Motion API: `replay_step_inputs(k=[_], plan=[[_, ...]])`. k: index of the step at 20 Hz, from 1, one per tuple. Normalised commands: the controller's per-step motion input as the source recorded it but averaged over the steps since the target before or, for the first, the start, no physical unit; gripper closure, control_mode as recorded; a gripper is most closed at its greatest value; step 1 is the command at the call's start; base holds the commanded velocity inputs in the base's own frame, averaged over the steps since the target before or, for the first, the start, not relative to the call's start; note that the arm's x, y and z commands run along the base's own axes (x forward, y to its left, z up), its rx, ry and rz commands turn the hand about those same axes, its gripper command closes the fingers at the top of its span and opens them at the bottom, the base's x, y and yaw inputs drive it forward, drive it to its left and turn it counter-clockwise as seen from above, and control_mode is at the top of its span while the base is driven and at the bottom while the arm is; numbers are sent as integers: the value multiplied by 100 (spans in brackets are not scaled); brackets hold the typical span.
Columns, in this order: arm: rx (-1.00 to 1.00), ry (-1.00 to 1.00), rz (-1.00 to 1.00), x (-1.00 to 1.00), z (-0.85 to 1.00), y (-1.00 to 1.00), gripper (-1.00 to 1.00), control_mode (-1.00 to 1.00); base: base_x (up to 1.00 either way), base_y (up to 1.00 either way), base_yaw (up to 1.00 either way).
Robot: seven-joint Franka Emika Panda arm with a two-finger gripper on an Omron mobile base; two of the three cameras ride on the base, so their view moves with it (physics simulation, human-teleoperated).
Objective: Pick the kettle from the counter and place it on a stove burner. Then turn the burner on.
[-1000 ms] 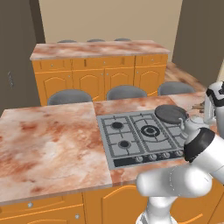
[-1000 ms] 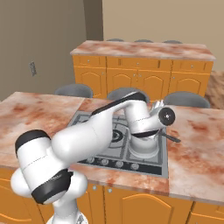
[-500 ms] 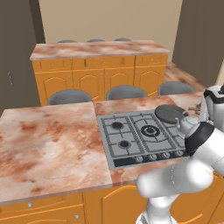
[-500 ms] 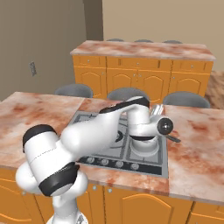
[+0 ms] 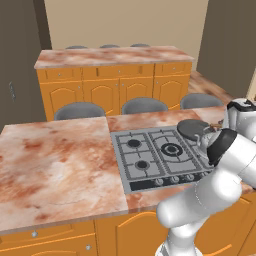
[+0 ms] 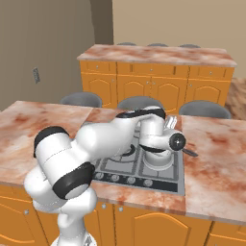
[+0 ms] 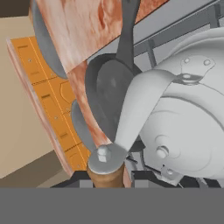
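Left base view: arm crosses the cooktop at frame right. Right base view: kettle sits centre, over a front burner. Hand view: gripper clamps the kettle's handle; letting go off-centre could tip it against the pan

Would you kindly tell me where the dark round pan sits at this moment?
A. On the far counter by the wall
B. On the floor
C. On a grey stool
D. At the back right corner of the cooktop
D: in the left base view the pan lies at the back right of the grey cooktop, and the hand view shows it just behind the kettle.
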Motion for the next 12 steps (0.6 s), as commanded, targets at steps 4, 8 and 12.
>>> replay_step_inputs(k=[4, 8, 12], plan=[[0, 0, 0, 26, -18, -2, 100, -100, 0, 0, 0], [0, 0, 0, 6, -13, -11, 100, -100, 0, 0, 0], [0, 0, 0, 0, 0, 0, 100, -100, 0, 0, 0]])
